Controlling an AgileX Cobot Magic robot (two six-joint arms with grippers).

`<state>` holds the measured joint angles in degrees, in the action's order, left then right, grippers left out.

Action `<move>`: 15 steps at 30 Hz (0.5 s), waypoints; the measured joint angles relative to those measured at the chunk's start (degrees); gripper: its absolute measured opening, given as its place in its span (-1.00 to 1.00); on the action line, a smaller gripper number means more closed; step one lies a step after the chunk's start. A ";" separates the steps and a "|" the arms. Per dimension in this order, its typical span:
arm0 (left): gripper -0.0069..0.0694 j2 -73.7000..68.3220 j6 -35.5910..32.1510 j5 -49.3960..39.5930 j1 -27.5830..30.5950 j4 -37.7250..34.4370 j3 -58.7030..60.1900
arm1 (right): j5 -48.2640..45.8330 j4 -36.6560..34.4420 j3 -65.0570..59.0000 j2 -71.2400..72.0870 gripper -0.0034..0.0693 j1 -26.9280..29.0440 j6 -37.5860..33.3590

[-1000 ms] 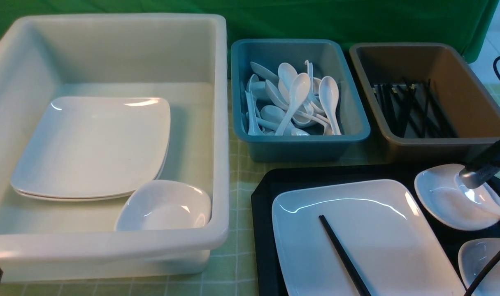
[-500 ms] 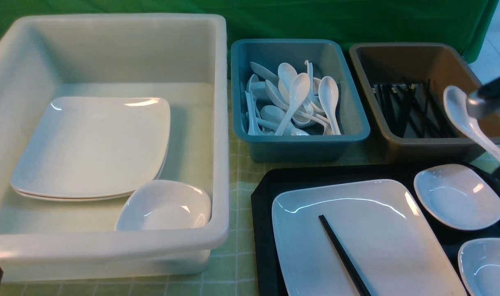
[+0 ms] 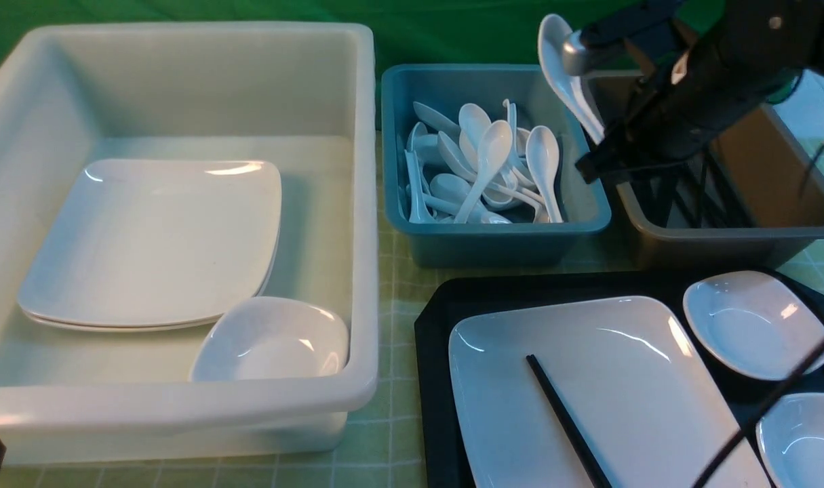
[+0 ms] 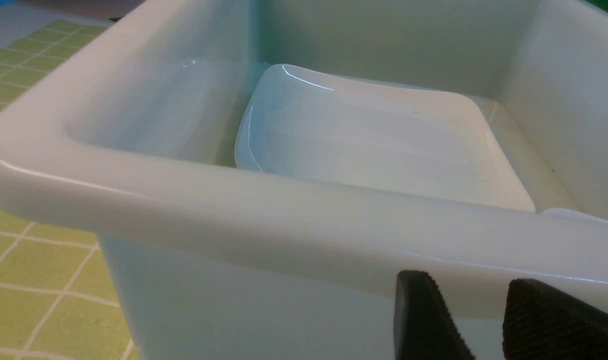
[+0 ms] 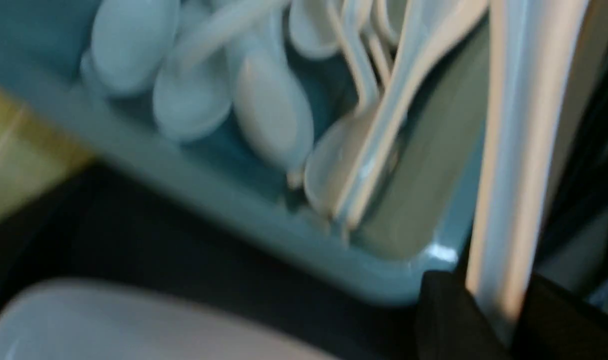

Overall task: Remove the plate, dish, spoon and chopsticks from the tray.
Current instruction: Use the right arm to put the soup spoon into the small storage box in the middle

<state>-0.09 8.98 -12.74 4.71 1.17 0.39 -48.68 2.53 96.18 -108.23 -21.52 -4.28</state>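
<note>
While the right gripper is clenched on the handle of the spoon, the spoon hangs in the air, clear of the tray, over the right-hand edge of the teal bin and just left of the brown bin. Its bowl points up, and the handle slants down to the right into the gripper. The right wrist view is blurred, yet it shows the handle pinched between the two black fingers, with the heap of white spoons in the teal bin beyond. Black sticks lie in the brown bin.

On the tray, at the near right of the table, the plate lies flat and fills most of the left part. One of the chopsticks rests on it, running from near its middle toward the near edge. Right of the plate sit the far small dish and the near small dish, close together, both upright.

The left gripper sits low at the near left, just outside the near wall of the white tub. Its fingers stand apart with nothing between them. Inside the tub a stack of white plates lies on the left, and a deep white dish is tucked into the near right corner
</note>
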 joint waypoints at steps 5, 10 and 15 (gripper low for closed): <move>-0.23 0.00 0.00 0.00 0.00 0.00 0.00 | 0.81 0.90 7.32 -8.23 -0.45 -0.06 5.02; -0.23 0.00 0.00 0.00 0.00 0.00 0.00 | 0.73 1.13 8.82 -10.83 -0.10 -0.06 8.27; -0.23 0.00 0.00 0.00 0.00 0.00 0.00 | -3.58 1.17 9.04 -9.88 0.01 -0.06 7.43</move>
<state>-0.09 8.98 -12.74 4.71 1.17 0.39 -52.26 3.70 105.22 -118.12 -21.57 3.15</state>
